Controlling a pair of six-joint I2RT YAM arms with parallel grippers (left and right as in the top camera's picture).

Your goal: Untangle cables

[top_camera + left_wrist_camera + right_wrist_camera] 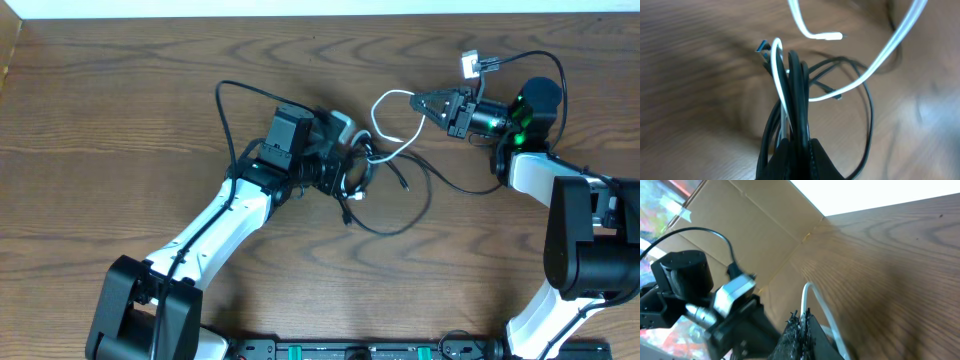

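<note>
A cardboard wall (8,50) stands along the far left edge of the wooden table (120,150); in the right wrist view it rises as a folded brown panel (740,225), and whether it belongs to a box cannot be told.

Left of centre, the left gripper (350,150) is clenched on the tangle. Its wrist view shows the fingers (790,160) pressed together around a bunch of black cables (799,90) with the white cable (890,47) running up through the same bunch. From this knot black cables curve toward the near right on the table. A white plug (832,36) hangs free beyond the bunch.

The white cable (385,97) arcs from the knot toward the far right, lifted off the table. There the right gripper (425,100) is clamped on it, tips pointing left; in its wrist view the cord (812,297) comes out between the closed fingertips (795,330).
</note>
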